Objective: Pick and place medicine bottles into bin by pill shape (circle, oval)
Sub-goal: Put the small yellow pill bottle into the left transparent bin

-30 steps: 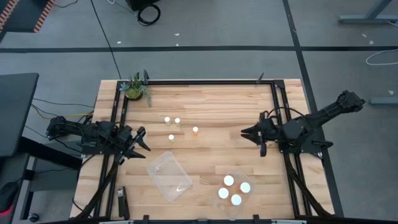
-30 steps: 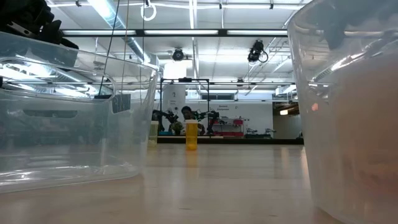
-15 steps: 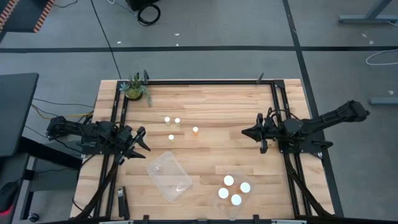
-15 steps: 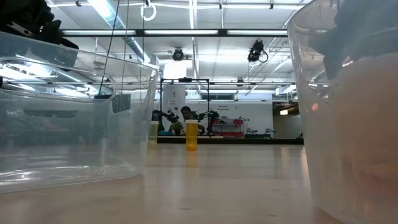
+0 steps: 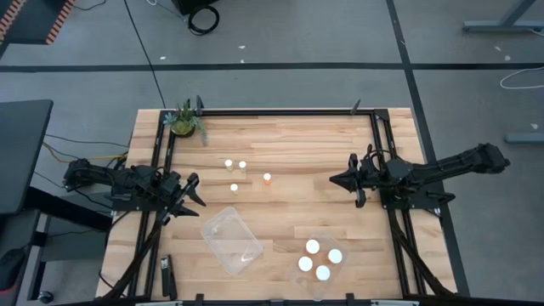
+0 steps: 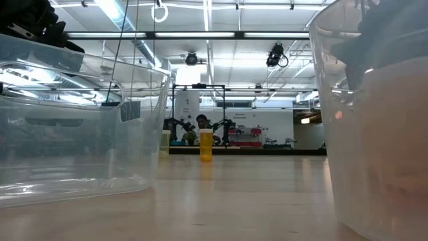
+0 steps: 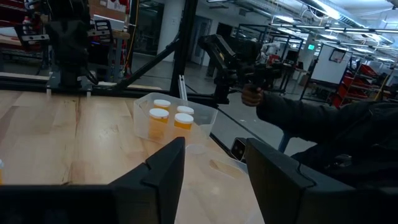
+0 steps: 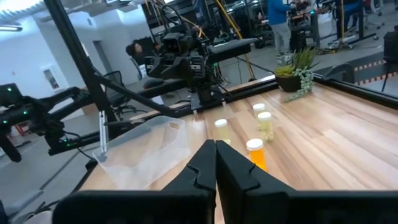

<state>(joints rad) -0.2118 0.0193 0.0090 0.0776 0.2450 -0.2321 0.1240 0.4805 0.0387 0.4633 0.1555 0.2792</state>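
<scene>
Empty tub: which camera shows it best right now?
The high view: the whole empty tub shows from above, nothing inside, lying left of the tub with four bottles. The right wrist view shows it from the side, beyond the shut right gripper. The low view gives only a close wall. The left wrist view misses it.

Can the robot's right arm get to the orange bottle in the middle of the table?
Probably yes. The right gripper is shut, empty and points toward the orange bottle across bare wood, nothing between them. It would have to open its fingers first.

Table (image 5: 289, 140) pale smooth wood; tubs (image 5: 231, 240) clear glossy plastic.
</scene>
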